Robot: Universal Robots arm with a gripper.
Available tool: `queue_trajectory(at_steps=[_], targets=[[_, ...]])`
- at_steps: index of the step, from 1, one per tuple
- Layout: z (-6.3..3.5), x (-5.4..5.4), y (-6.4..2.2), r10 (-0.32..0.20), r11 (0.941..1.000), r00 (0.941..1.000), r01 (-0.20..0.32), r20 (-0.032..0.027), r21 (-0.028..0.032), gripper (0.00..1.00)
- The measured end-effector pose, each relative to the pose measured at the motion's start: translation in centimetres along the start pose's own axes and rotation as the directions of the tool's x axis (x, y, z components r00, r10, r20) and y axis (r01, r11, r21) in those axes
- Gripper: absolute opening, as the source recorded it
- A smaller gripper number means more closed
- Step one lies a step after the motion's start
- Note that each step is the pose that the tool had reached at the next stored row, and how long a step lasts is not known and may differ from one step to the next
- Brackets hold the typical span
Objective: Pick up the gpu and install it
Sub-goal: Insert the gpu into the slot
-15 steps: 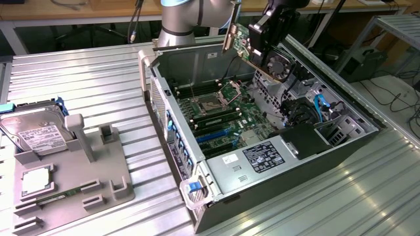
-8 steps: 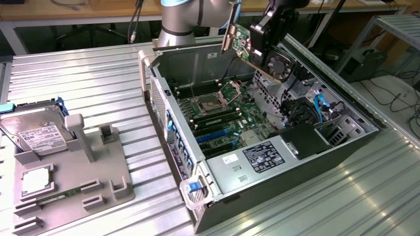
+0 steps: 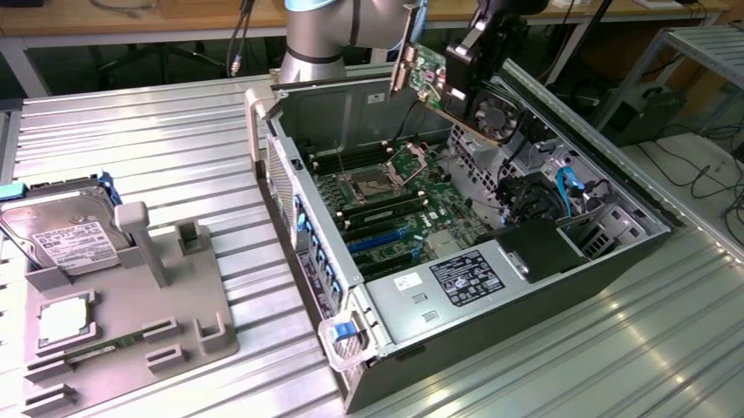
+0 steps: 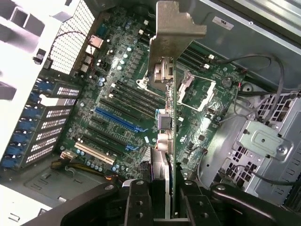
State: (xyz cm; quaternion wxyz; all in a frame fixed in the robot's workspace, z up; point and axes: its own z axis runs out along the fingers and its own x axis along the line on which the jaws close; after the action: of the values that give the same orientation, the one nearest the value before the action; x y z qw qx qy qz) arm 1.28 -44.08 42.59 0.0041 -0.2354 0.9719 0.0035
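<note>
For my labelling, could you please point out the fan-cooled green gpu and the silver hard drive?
Green gpu with black fan (image 3: 497, 113): exterior view, fan.
Silver hard drive (image 3: 70, 236): exterior view, white label.

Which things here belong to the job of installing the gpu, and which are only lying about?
Belong to the job: gpu, held in the gripper; open computer case; motherboard with its slots.
Lying about: hard drive, memory stick, grey holder they sit in.
</note>
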Motion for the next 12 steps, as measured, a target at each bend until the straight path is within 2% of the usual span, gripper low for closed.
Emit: queue_trajectory(at_steps=[5, 12], targets=[[0.0, 0.0, 0.0, -0.054, 0.9985, 0.9985, 0.054, -0.0003, -0.0005, 0.28], [0.0, 0.0, 0.0, -0.134, 0.991, 0.991, 0.134, -0.0006, -0.0013, 0.28]])
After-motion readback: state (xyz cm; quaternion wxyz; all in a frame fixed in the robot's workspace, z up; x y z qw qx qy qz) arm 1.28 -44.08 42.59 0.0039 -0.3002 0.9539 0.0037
